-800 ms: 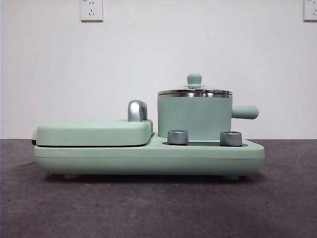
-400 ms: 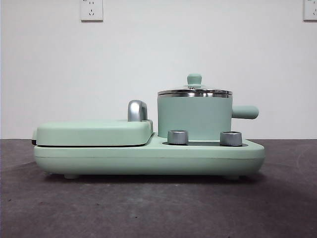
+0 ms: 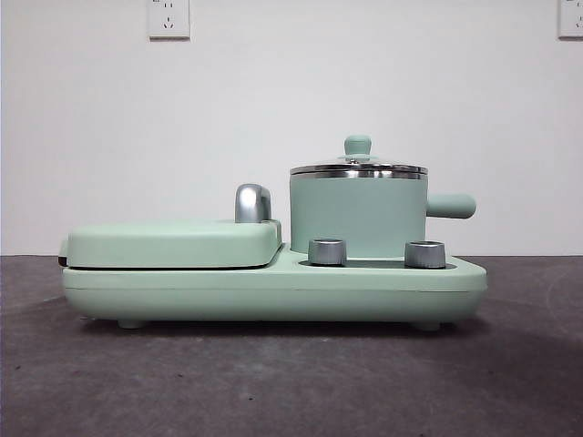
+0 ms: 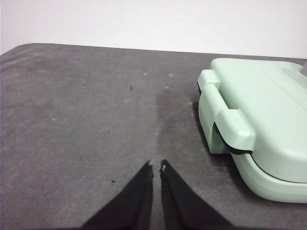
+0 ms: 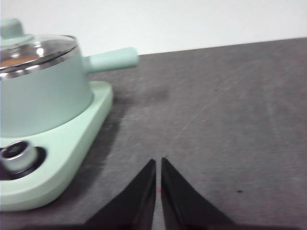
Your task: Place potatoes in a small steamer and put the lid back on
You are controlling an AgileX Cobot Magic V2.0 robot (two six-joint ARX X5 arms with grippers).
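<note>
The small steamer [image 3: 357, 218], a mint-green pot with a stubby side handle [image 3: 451, 206], stands on the right half of the appliance base. The glass lid [image 3: 358, 168] rests on its steel rim. In the right wrist view the steamer [image 5: 43, 91] is off to one side, and an orange-brown patch of potato [image 5: 17, 60] shows through the lid [image 5: 36, 50]. My right gripper [image 5: 159, 160] is shut and empty over bare table beside the base. Beyond the griddle end of the appliance, my left gripper [image 4: 157, 165] is shut and empty above the table. Neither arm appears in the front view.
A flat mint-green griddle cover [image 3: 173, 242] with a chrome handle [image 3: 252, 202] fills the left half of the base [image 3: 273, 291]. Two steel dials [image 3: 327, 252] [image 3: 424, 254] sit in front of the pot. Dark grey table [image 4: 72, 120] lies on both sides, with a white wall behind.
</note>
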